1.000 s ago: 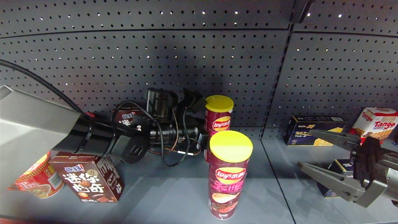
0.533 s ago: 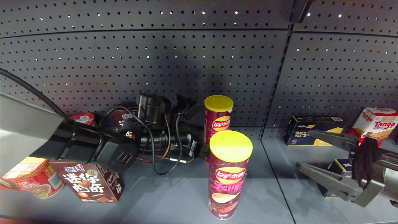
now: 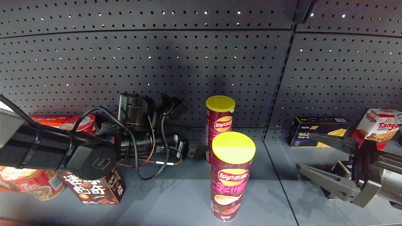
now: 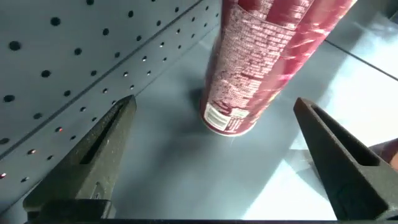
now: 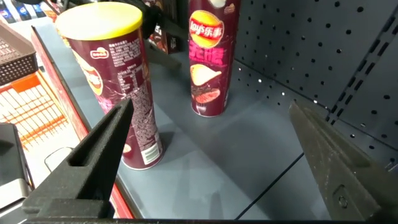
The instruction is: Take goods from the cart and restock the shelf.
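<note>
Two maroon chip cans with yellow lids stand upright on the grey shelf (image 3: 176,201). The back can (image 3: 220,121) (image 4: 249,68) (image 5: 208,56) is close to the pegboard. The front can (image 3: 231,175) (image 5: 109,81) stands nearer the shelf edge. My left gripper (image 3: 202,149) (image 4: 214,106) is low on the shelf, just left of the back can. It is open, its fingers apart from the can with nothing between them. My right gripper (image 3: 303,150) (image 5: 210,107) hangs open and empty to the right of both cans, pointing toward them.
A brown cookie box (image 3: 97,190) and red cup noodles (image 3: 31,185) sit under my left arm, another red cup (image 3: 78,124) behind. Dark boxes (image 3: 317,127) and a wafer box (image 3: 378,124) stand at the right. An orange cart basket (image 5: 25,106) lies below the shelf edge.
My left arm has drawn back to the left, so its gripper has come away from the back can. The right gripper has drifted slightly left. Both cans stayed put.
</note>
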`<state>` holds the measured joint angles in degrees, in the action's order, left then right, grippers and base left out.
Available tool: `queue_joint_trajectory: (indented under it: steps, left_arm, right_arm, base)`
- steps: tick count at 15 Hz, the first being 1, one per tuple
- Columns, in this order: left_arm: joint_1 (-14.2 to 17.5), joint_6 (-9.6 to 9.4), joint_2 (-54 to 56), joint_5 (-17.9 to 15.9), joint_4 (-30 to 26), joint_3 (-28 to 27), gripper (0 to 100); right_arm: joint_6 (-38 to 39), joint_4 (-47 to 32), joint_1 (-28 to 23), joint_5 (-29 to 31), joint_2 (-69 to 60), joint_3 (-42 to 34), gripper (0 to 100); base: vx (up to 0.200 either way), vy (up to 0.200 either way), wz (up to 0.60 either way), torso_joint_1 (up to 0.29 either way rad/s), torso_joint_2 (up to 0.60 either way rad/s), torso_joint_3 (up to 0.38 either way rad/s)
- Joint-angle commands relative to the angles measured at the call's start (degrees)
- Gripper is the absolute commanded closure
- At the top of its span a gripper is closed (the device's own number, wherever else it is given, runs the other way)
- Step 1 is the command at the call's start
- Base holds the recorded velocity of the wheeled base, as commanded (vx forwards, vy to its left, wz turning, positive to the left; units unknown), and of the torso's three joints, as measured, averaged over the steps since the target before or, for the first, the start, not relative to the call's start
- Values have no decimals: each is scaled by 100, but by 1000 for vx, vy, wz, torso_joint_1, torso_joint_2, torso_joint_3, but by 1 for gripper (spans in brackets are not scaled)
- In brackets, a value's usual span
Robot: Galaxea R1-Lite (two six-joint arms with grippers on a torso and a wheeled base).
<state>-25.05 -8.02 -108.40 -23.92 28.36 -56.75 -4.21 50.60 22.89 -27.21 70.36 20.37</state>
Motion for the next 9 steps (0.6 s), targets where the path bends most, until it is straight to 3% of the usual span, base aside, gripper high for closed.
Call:
queue_joint_trajectory:
  steps: [1, 5, 9]
  left_arm:
    - [18, 20, 38, 133, 3, -38, 0]
    - [18, 37, -15, 414, -32, -196, 0]
    - [9, 46, -103, 414, -41, -319, 0]
  right_arm:
    - [-1, 2, -13, -4, 39, 11, 0]
    - [-1, 2, -22, -4, 39, -7, 0]
    - [-1, 2, -31, 5, 100, 11, 0]
  base:
    - [0, 0, 0, 0, 0, 0]
    - [0, 0, 0, 0, 0, 0]
    - [0, 0, 0, 0, 0, 0]
